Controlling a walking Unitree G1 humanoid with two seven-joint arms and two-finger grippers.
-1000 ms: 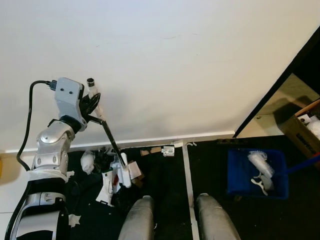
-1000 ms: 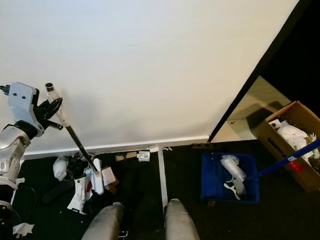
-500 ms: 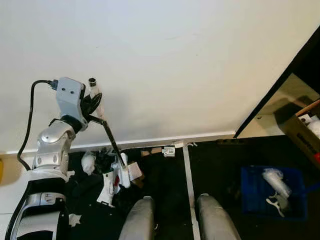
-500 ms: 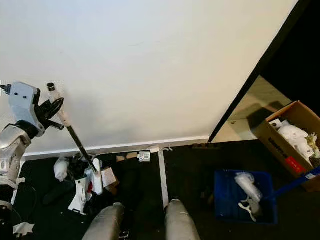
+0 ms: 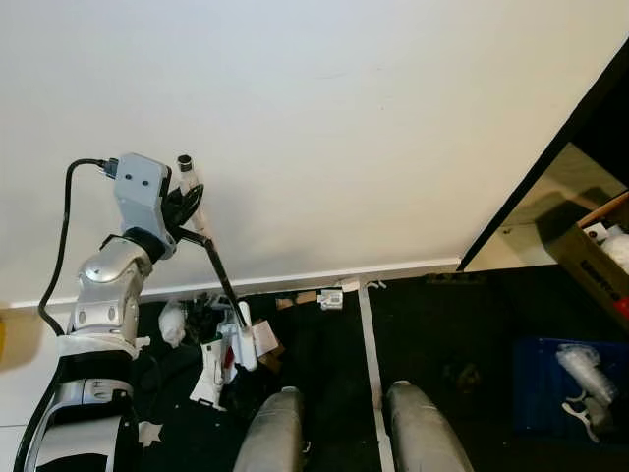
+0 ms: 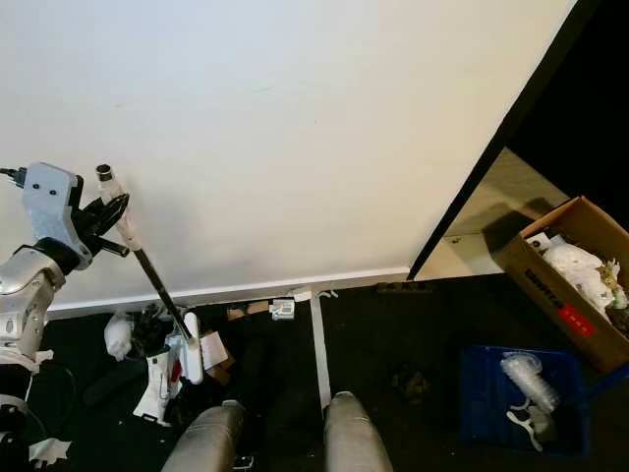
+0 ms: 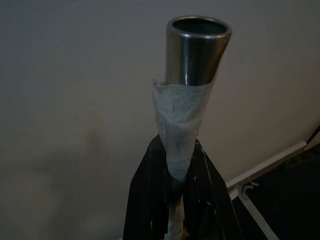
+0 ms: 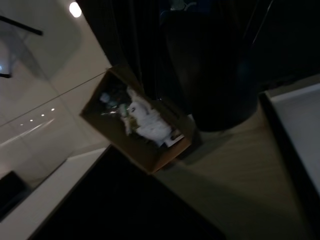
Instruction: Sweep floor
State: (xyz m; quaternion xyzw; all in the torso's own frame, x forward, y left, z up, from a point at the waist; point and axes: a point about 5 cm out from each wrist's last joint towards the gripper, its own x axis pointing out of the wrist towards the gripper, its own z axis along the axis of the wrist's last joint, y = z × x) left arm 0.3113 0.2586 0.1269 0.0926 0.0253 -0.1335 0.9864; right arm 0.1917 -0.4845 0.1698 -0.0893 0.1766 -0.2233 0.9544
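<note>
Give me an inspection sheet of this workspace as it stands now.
Surface: black floor with a white tape line, meeting a white wall.
Job's things: broom, head down in the litter; blue dustpan holding white scraps.
Clutter: litter pile at the skirting; small scraps beside it.
Grippers: left gripper shut on the broom's taped top.
Cables: black cable looping from the left wrist.
Surroundings: cardboard box of rubbish on the right.
</note>
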